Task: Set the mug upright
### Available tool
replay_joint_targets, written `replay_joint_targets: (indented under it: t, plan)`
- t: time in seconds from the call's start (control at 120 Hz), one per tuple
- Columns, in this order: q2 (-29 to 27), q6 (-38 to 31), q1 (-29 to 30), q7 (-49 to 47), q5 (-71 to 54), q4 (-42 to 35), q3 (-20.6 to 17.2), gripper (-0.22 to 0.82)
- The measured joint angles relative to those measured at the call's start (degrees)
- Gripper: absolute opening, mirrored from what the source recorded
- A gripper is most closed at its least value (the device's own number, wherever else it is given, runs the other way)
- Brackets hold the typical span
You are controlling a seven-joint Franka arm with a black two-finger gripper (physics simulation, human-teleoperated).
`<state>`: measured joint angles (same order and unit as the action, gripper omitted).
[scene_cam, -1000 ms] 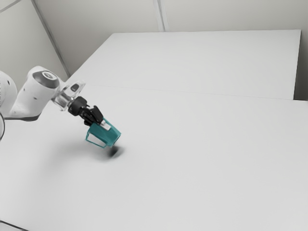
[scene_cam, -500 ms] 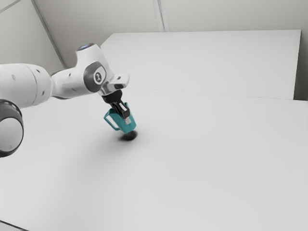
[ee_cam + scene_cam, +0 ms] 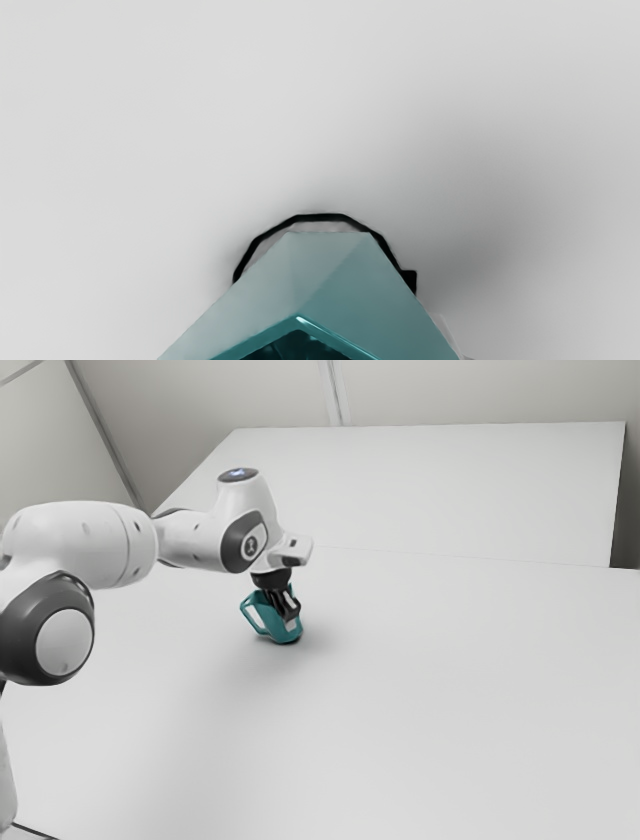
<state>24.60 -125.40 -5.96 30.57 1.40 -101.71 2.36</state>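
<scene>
Table [image 3: 450, 680] is plain white, pale wall [image 3: 450, 390] behind it, and the gripper [image 3: 287, 617] has the teal mug [image 3: 274, 625] pinched.

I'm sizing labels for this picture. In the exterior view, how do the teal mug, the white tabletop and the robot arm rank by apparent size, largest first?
1. White tabletop
2. Robot arm
3. Teal mug

The gaps look wide, so no ties.
</scene>
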Motion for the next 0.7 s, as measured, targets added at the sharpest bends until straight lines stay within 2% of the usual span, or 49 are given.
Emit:
replay_joint_targets:
  t: [0.025,0.192,0.308,0.475,0.7]
  plan:
    - [0.05,0.01,-0.01,-0.24,-0.2,0.0,0.0,-0.15]
    - [-0.11,0.41,-0.02,-1.38,-1.38,0.63,0.01,0.22]
    - [-0.58,0.58,-0.17,-1.99,-1.67,0.77,0.01,0.38]
    - [-2.81,0.88,-0.19,-2.68,-2.43,0.96,0.03,0.5]
    - [-9.15,2.06,-0.19,-3.34,-3.58,0.92,0.02,0.57]
